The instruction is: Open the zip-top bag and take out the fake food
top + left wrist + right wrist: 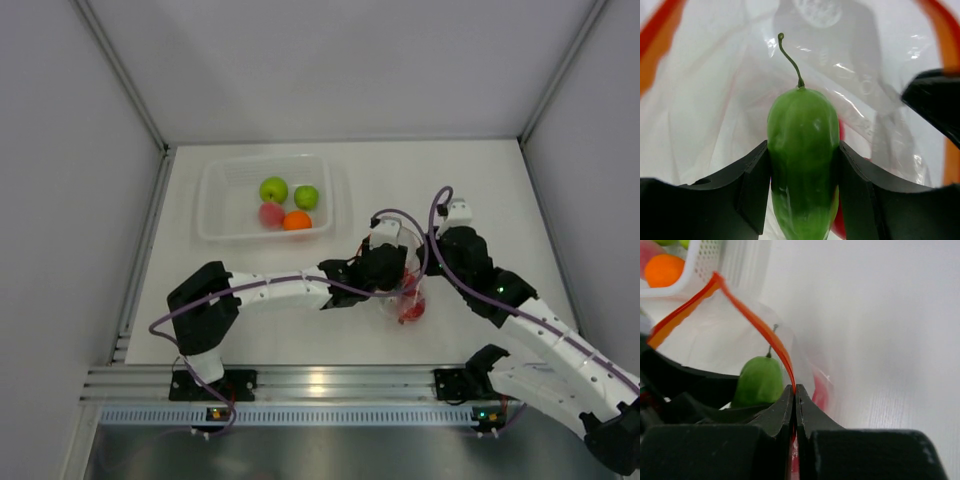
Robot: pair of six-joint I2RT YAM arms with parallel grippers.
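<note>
The clear zip-top bag (405, 268) with its orange-red zipper strip (755, 320) lies mid-table, mouth open. My left gripper (392, 272) is inside the bag and shut on a green stemmed fruit (802, 150), also seen in the right wrist view (759, 380). A red fruit (412, 310) lies deeper in the bag and shows behind the green one (841, 220). My right gripper (796, 390) is shut on the bag's zipper edge, holding the mouth up; in the top view it sits at the bag's right side (430, 262).
A white basket with small holes in its sides stands at the back left and holds two green apples (274, 189), a pink fruit (271, 214) and an orange (296, 221). Grey walls bound the table on the left, back and right.
</note>
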